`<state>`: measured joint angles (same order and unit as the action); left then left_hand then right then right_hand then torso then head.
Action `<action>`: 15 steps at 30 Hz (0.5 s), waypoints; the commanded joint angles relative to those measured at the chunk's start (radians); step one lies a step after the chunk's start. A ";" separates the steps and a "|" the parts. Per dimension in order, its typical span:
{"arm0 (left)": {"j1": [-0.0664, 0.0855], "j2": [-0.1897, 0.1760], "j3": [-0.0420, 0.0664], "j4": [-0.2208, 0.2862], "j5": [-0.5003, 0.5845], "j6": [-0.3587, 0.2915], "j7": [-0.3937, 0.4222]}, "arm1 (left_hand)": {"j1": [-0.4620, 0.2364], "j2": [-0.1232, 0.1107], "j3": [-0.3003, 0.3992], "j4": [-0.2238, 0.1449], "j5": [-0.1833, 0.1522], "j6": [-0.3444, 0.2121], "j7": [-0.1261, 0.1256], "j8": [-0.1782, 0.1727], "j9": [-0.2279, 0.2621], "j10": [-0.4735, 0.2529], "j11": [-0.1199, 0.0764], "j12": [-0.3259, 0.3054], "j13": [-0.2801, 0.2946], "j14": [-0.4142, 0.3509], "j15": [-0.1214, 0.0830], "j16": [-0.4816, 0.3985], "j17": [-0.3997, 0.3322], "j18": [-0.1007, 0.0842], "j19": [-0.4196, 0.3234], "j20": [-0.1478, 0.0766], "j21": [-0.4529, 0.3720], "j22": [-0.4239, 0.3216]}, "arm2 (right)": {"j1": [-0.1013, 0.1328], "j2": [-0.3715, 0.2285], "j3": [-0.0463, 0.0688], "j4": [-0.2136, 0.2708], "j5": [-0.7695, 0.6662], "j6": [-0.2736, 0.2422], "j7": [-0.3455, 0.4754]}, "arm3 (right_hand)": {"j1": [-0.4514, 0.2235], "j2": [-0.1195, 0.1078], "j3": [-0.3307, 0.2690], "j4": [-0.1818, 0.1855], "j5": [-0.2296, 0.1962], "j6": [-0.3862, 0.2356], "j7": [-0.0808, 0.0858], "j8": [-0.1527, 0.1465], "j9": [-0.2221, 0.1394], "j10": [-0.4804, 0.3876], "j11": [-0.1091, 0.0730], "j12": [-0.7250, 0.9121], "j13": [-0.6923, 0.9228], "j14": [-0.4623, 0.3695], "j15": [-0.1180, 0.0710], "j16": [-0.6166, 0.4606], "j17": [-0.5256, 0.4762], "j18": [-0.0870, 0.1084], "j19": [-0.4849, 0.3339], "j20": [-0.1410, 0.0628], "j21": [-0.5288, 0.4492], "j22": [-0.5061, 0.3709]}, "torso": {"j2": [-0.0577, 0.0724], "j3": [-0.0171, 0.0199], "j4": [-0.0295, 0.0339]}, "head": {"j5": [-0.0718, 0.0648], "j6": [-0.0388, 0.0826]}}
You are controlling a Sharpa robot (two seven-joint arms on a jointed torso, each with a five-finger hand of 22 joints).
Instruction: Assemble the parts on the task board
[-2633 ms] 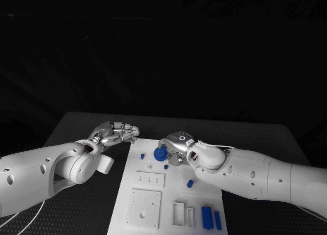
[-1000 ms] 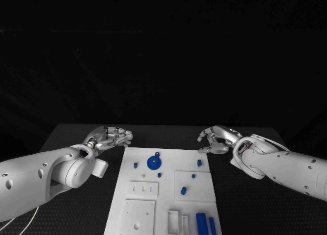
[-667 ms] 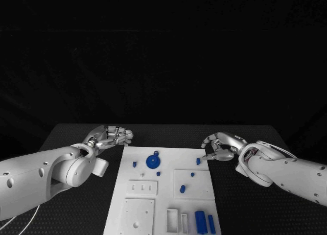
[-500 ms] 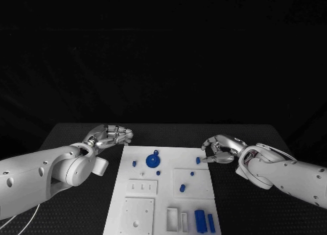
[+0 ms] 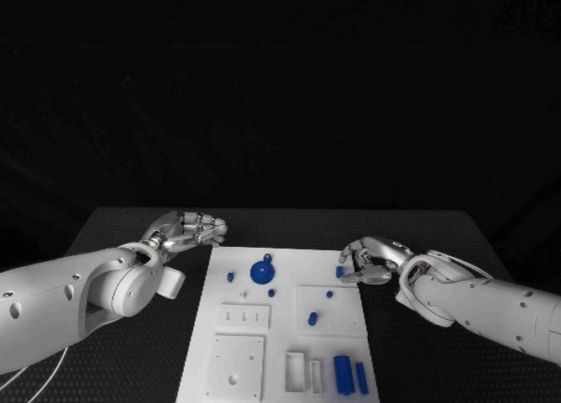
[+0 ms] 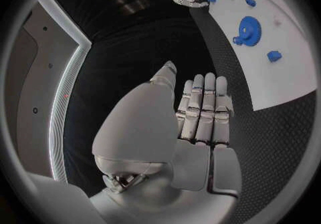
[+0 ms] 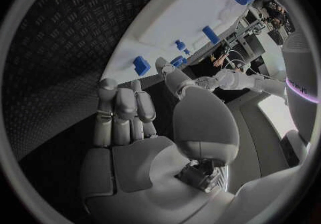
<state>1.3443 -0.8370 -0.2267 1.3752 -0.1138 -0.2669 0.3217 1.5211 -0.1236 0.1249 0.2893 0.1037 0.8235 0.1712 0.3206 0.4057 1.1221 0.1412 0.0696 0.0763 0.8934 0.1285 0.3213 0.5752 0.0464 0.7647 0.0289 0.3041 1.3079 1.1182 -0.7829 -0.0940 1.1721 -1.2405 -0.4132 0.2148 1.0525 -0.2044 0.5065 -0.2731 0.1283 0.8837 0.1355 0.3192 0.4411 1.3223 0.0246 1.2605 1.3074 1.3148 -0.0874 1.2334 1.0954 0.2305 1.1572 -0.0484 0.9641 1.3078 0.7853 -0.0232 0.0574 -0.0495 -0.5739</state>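
Observation:
The white task board [image 5: 238, 344] lies in the middle of the table. A blue gear [image 5: 264, 271] sits near its far end, with small blue parts [image 5: 271, 293] scattered around it. My right hand [image 5: 368, 261] hovers at the board's right edge. Its half-curled thumb and fingertips [image 7: 107, 86] lie close beside a small blue part [image 5: 338, 272], also seen in the right wrist view [image 7: 142, 65]. I see no grip on the part. My left hand [image 5: 190, 228] is curled in with nothing in it, off the board's far left corner. In the left wrist view the gear [image 6: 250, 30] lies beyond my left hand [image 6: 200, 112].
Two blue cylinders [image 5: 343, 374] lie at the board's near right end, beside white slotted blocks [image 5: 296, 369]. A small blue part [image 5: 312, 318] sits on the right middle plate. Black ribbed table [image 5: 135, 369] runs on both sides of the board.
My right hand left the gear on the board, swung out to the right, then came back in to the small blue part at the board's right edge. The left hand stayed put.

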 commanded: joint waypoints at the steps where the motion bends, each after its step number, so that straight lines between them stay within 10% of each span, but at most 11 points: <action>1: -0.001 0.002 0.001 0.002 0.004 0.016 0.013 | 0.004 0.007 -0.007 -0.001 -0.005 0.003 0.002 -0.004 -0.001 0.001 -0.004 0.001 0.001 -0.003 0.000 -0.007 0.001 0.019 -0.004 -0.001 -0.004 0.019 | -0.009 0.010 0.000 -0.015 -0.012 -0.005 0.014 | 0.014 -0.001 0.007 0.001 -0.006 0.009 -0.001 -0.005 -0.002 -0.002 -0.001 -0.003 0.020 -0.004 0.002 -0.006 0.001 0.031 0.000 0.000 -0.004 0.005 | 0.000 -0.0004 0.0000 | 0.003 -0.003; 15: -0.001 0.001 0.001 0.001 0.004 0.017 0.011 | 0.004 0.007 -0.008 0.000 -0.005 0.003 0.002 -0.004 -0.001 0.001 -0.004 0.001 0.001 -0.003 0.000 -0.007 0.002 0.019 -0.004 -0.001 -0.004 0.019 | -0.018 0.041 0.000 -0.059 -0.022 -0.010 0.009 | 0.051 0.007 0.056 0.022 -0.060 0.017 -0.003 -0.011 -0.010 0.001 -0.003 -0.001 0.018 -0.002 0.001 -0.007 0.002 0.031 0.002 0.003 -0.005 0.006 | -0.001 -0.0026 -0.0005 | 0.004 -0.006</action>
<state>1.3432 -0.8372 -0.2267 1.3741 -0.1138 -0.2660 0.3217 1.5211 -0.1236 0.1249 0.2893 0.1037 0.8235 0.1712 0.3206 0.4057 1.1221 0.1412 0.0696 0.0763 0.8934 0.1285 0.3174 0.5761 0.0461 0.7647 0.0289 0.3041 1.3077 1.1022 -0.7446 -0.0941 1.1170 -1.2482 -0.4201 0.2168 1.0960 -0.1943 0.5595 -0.2513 0.0717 0.8948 0.1317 0.3133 0.4312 1.3226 0.0243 1.2605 1.3074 1.3148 -0.0874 1.2295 1.0956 0.2305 1.1571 -0.0481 0.9641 1.3078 0.7842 -0.0253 0.0569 -0.0449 -0.5798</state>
